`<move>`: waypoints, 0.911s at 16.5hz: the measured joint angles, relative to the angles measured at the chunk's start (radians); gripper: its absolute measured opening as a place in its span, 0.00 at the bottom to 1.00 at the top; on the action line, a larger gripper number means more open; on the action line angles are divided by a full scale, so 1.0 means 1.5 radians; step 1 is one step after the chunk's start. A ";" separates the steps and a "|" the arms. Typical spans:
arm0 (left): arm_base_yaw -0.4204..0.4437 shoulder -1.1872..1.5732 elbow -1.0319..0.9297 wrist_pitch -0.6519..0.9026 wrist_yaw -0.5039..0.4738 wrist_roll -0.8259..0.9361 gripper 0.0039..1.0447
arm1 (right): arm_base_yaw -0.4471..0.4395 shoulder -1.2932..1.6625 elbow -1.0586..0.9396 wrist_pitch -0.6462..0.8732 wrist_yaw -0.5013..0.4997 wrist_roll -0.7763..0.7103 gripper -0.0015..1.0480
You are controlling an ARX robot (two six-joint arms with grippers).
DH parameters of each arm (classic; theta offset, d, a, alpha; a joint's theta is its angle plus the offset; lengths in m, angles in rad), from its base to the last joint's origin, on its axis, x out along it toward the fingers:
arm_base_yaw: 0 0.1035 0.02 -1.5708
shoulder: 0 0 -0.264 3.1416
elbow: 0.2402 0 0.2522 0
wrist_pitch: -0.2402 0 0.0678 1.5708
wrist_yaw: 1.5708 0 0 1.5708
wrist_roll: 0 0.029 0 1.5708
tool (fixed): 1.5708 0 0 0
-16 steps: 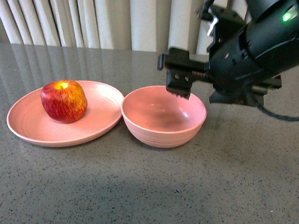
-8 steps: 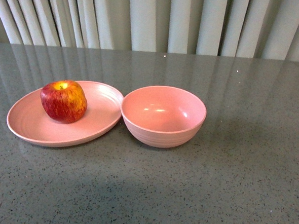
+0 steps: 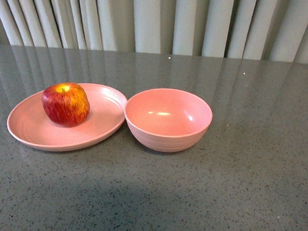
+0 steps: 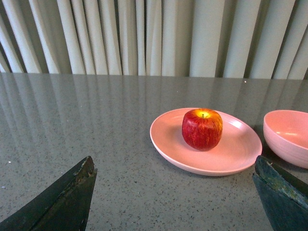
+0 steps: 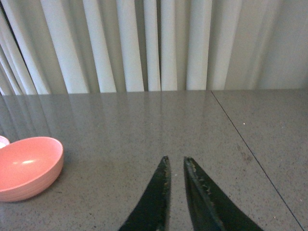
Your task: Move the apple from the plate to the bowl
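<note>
The red apple [image 3: 66, 104] with a yellow-green stem dip sits upright on the shallow pink plate [image 3: 32, 131] at the left of the grey table. The deep pink bowl [image 3: 168, 119] stands empty right beside the plate, touching its rim. Neither arm shows in the front view. In the left wrist view my left gripper [image 4: 174, 166] is open and empty, its jaws wide apart, well short of the apple [image 4: 202, 129] and plate [image 4: 231, 159]; the bowl [image 4: 288, 137] shows at the edge. In the right wrist view my right gripper [image 5: 176, 161] is shut and empty, off to the side of the bowl [image 5: 26, 166].
The grey speckled table [image 3: 232, 204] ends at a light pleated curtain [image 3: 159, 21] behind. A thin seam [image 5: 250, 154] runs across the tabletop in the right wrist view.
My right arm, which hung over the bowl a second ago, has drawn out of the front view. The apple, plate and bowl have not moved.
</note>
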 joint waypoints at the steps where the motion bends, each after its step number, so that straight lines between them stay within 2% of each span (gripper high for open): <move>1: 0.000 0.000 0.000 0.000 0.000 0.000 0.94 | -0.008 -0.009 -0.008 0.000 -0.011 -0.002 0.01; 2: 0.000 0.000 0.000 0.000 0.000 0.000 0.94 | -0.047 -0.023 -0.027 -0.009 -0.064 -0.006 0.02; 4: 0.000 0.000 0.000 0.000 -0.001 0.000 0.94 | -0.100 -0.036 -0.045 -0.013 -0.086 -0.006 0.02; 8: 0.000 0.000 0.000 0.000 0.000 0.000 0.94 | -0.094 -0.075 -0.068 -0.019 -0.099 -0.006 0.02; 9: 0.000 0.000 0.000 0.000 0.000 0.000 0.94 | -0.094 -0.085 -0.072 -0.035 -0.099 -0.006 0.02; 10: 0.000 0.000 0.000 0.000 0.000 0.000 0.94 | -0.094 -0.156 -0.082 -0.111 -0.100 -0.006 0.02; 15: 0.000 0.000 0.000 0.000 -0.001 0.000 0.94 | -0.094 -0.208 -0.110 -0.110 -0.100 -0.007 0.02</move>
